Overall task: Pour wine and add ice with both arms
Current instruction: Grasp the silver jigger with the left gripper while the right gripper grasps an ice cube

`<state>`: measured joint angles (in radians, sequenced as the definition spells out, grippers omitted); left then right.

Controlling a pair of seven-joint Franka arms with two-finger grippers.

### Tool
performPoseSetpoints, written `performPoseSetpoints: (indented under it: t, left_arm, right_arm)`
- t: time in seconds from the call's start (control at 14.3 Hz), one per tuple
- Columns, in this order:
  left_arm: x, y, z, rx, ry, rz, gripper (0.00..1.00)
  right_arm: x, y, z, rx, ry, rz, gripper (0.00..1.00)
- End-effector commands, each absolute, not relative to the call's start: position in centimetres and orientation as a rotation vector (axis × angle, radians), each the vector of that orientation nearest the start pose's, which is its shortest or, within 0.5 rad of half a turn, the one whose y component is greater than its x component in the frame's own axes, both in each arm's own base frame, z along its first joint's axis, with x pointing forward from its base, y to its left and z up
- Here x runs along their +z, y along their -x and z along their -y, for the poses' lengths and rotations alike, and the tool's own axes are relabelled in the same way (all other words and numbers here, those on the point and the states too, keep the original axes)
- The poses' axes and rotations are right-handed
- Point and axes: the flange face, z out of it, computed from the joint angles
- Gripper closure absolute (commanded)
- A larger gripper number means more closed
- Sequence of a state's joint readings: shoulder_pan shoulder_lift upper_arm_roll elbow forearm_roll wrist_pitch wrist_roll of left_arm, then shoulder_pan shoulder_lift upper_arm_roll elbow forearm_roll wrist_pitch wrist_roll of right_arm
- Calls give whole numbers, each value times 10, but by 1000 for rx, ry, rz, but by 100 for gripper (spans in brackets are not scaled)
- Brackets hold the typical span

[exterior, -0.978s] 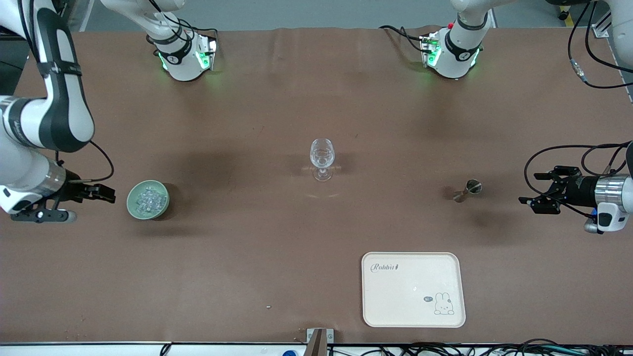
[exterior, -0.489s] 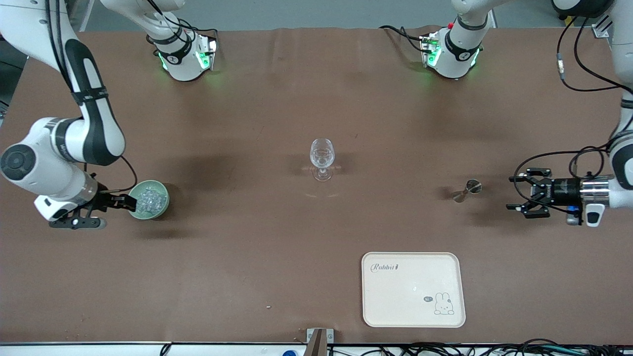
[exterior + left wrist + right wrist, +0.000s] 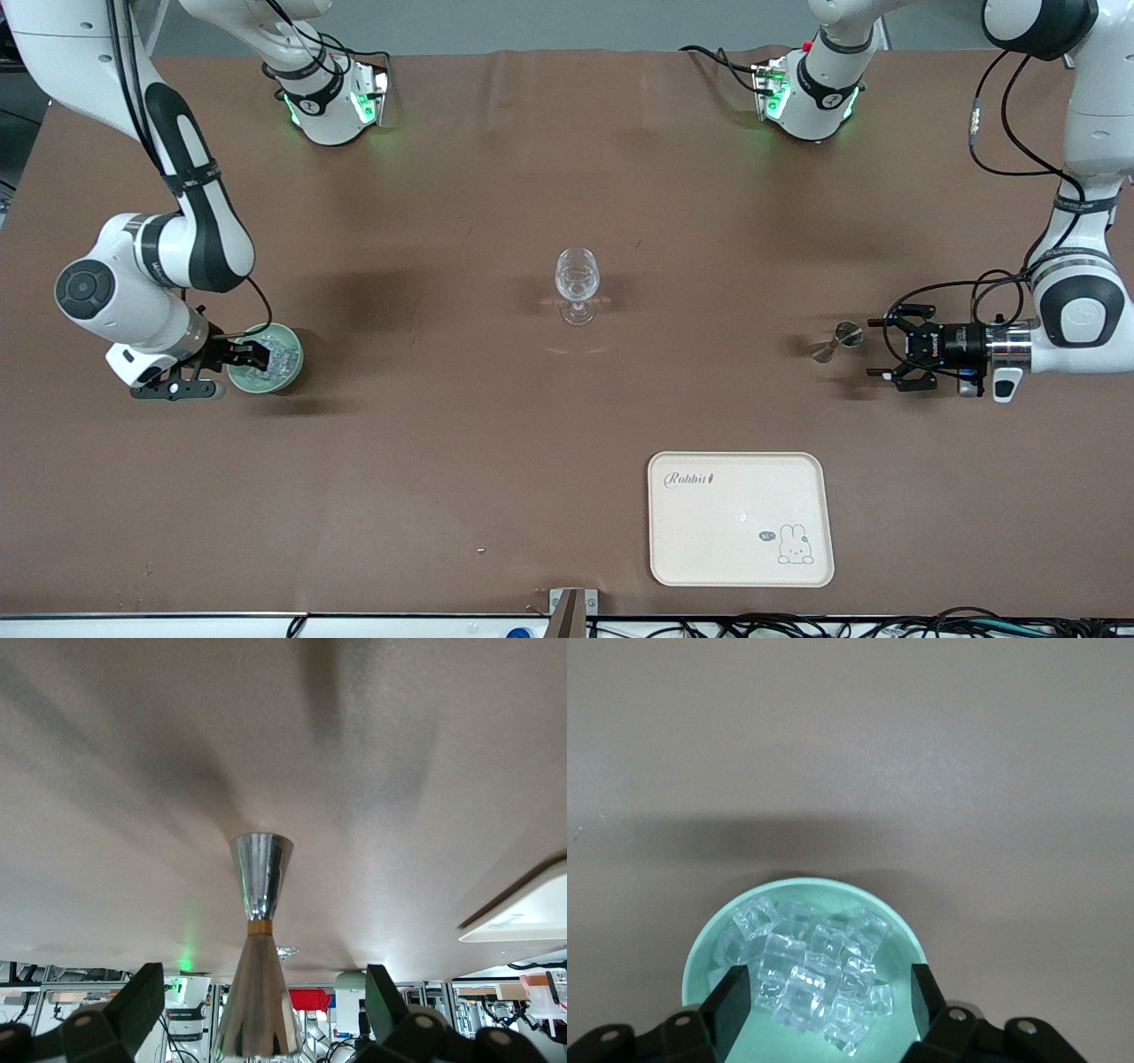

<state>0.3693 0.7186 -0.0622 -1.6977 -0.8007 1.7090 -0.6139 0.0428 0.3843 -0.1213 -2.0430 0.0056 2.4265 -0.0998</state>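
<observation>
Right gripper (image 3: 252,354) hangs low over the green bowl (image 3: 282,377) at the right arm's end of the bench (image 3: 443,443), its fingers apart and still above the heap of ice (image 3: 811,970). In the right wrist view the two fingers (image 3: 735,997) stand on either side of the clear cubes, with nothing yet clamped between them. This looks like the ice-picking step: the next move calls for a cube to sit squarely between the pads, then a firm but gentle close, since the chunks are slick and small and could squirt out or drag neighbours along.

Well away from that gripper, toward the middle of the bench, the wine glass (image 3: 577,283) stands upright with nothing near it; both the ice and the pour must end there.

Left gripper (image 3: 895,354) is low at the left arm's end of the bench, turned sideways with its jaws spread wide, and the steel jigger (image 3: 837,341) stands upright just ahead of its fingertips, not touched. In the left wrist view the jigger (image 3: 257,983) is lined up in the gap between the fingers (image 3: 133,1010). I judge this arm is on its approach to grasp the measure; it needs to ease forward until the waist sits between the pads, then close without tipping it. A cream rabbit tray (image 3: 740,518) lies apart from this gripper, nearer the front camera.
</observation>
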Motion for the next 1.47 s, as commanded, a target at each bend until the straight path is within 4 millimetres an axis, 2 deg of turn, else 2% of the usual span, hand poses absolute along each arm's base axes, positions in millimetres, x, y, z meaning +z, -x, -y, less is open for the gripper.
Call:
performPoseSetpoints:
  t: [0.0, 0.21, 0.42, 0.56, 0.7, 0.84, 1.05, 1.12, 1.19, 1.33, 1.4]
  left_arm:
    - [155, -596, -121, -981, -1789, -1424, 0]
    - [140, -593, -117, -993, -1752, -1393, 0]
    - [133, -592, -112, -1004, -1734, -1382, 1]
    - [129, -591, -108, -1021, -1730, -1373, 6]
    - [123, -589, -104, -1039, -1723, -1365, 7]
    - [123, -589, -97, -1056, -1705, -1345, 14]
    - [120, -588, -95, -1071, -1689, -1340, 17]
    - [117, -588, -94, -1076, -1685, -1339, 19]
    - [118, -588, -93, -1079, -1683, -1336, 28]
    - [118, -588, -93, -1081, -1683, -1335, 31]
    - [116, -588, -93, -1084, -1679, -1336, 33]
  right_arm:
    - [246, -587, 39, 6, 3171, 17, 21]
    - [236, -578, 29, 46, 3169, -13, 24]
    - [231, -574, 29, 65, 3166, -17, 26]
    - [230, -573, 29, 70, 3165, -31, 27]
    - [229, -572, 29, 75, 3165, -32, 29]
    - [230, -572, 29, 72, 3165, -34, 33]
    - [229, -571, 29, 84, 3164, -34, 43]
    - [228, -571, 29, 89, 3164, -34, 48]
    - [228, -571, 29, 89, 3164, -34, 50]
    - [229, -571, 29, 89, 3164, -34, 54]
    - [229, -571, 29, 92, 3164, -34, 61]
